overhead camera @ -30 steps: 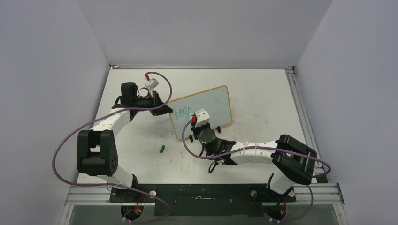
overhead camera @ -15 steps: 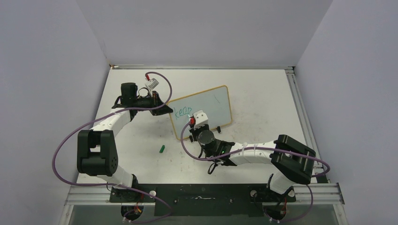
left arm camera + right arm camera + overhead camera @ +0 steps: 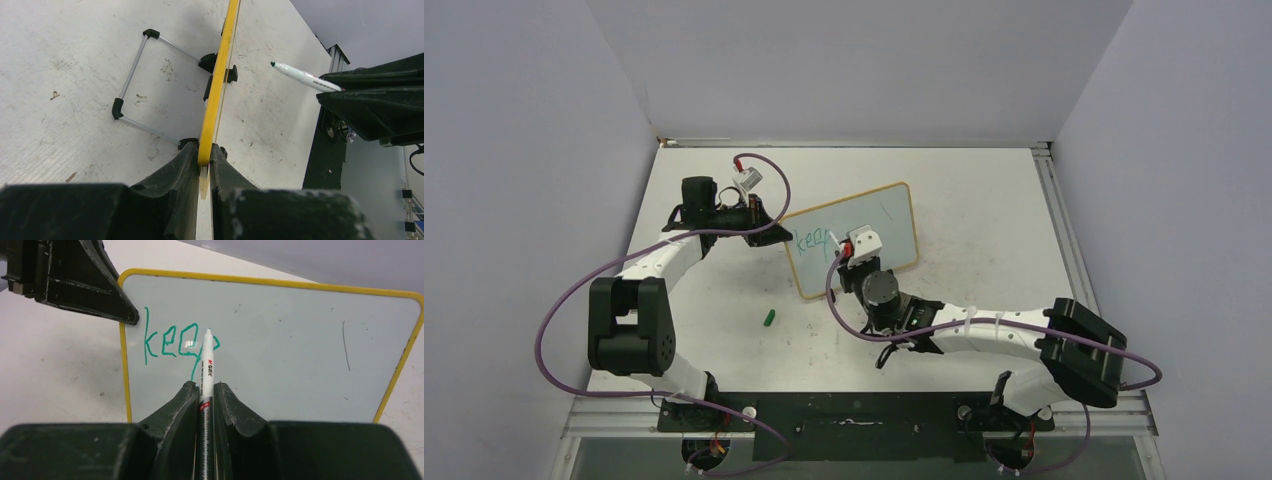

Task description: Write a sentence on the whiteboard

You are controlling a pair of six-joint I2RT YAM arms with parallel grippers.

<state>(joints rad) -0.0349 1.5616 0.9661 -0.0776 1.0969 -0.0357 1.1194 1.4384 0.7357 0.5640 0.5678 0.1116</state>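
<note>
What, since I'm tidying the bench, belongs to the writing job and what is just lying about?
In use: small yellow-framed white whiteboard, clamped by the left gripper; white-barrelled teal marker in the right gripper; teal handwritten word "keep".
Lying about: small green cap-like piece.

The whiteboard (image 3: 889,215) stands on edge about mid-bench (image 3: 984,190), with a wire stand (image 3: 131,80) lying behind it. The left hand (image 3: 204,161) pinches the whiteboard's left edge, one finger before it and one behind. Before the whiteboard's face, the right hand (image 3: 205,390) grips a marker (image 3: 206,367). Its tip is just off the face, beside the sentence (image 3: 170,342) in the whiteboard's upper left part. A cap (image 3: 769,318) lies on the bench, before the whiteboard's left corner.
</note>
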